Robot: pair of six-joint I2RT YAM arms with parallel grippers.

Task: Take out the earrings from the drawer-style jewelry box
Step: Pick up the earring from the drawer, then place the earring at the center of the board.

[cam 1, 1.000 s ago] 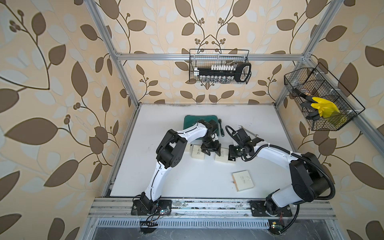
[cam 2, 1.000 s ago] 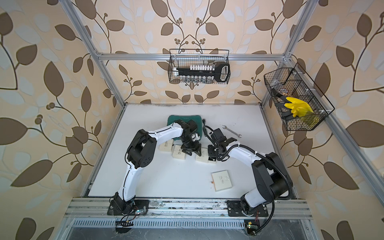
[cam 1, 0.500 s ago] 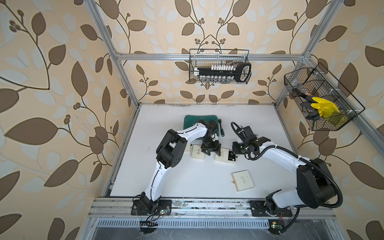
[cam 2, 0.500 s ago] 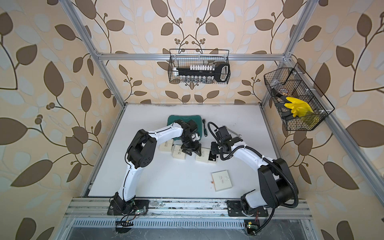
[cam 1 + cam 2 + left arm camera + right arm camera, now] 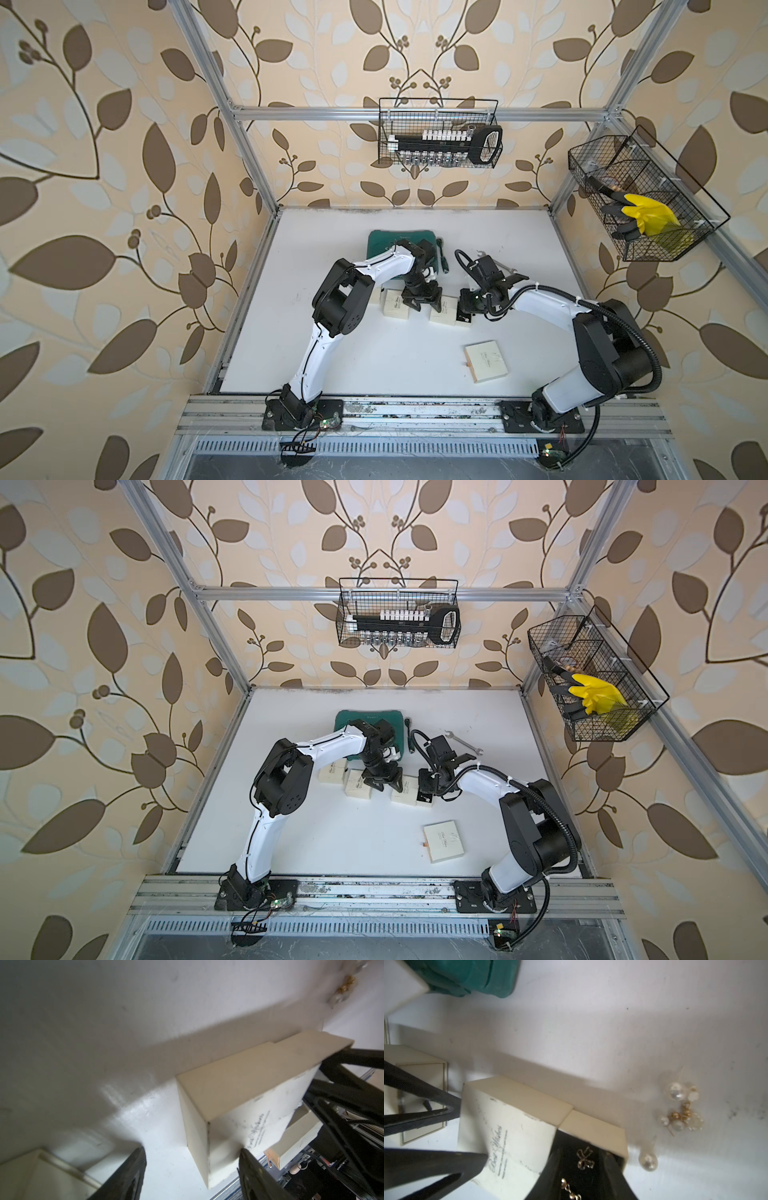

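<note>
The cream drawer-style jewelry box (image 5: 441, 312) (image 5: 404, 793) lies mid-table with its black-lined drawer (image 5: 593, 1126) pulled out. Two small gold-toned earrings (image 5: 584, 1160) lie on the lining. My right gripper (image 5: 581, 1176) (image 5: 465, 311) is open, its tips down inside the drawer on either side of them. More earrings (image 5: 679, 1118) (image 5: 342, 991), pearly and gold, lie loose on the table beside the drawer. My left gripper (image 5: 193, 1167) (image 5: 422, 302) is open at the box's other end. One of its fingers (image 5: 436, 1167) rests on the box top, the other beside it.
Another cream box (image 5: 397, 309) lies just left of the left gripper, and a third (image 5: 486, 361) nearer the front. A green pouch (image 5: 395, 245) and a black pen-like stick (image 5: 442, 259) lie behind. A silver wrench (image 5: 463, 744) lies behind the right arm. Wire baskets (image 5: 438, 133) hang on the walls.
My right gripper's jaws have spread apart, and its wrist has shifted slightly toward the drawer. The left arm and the boxes have stayed where they were.
</note>
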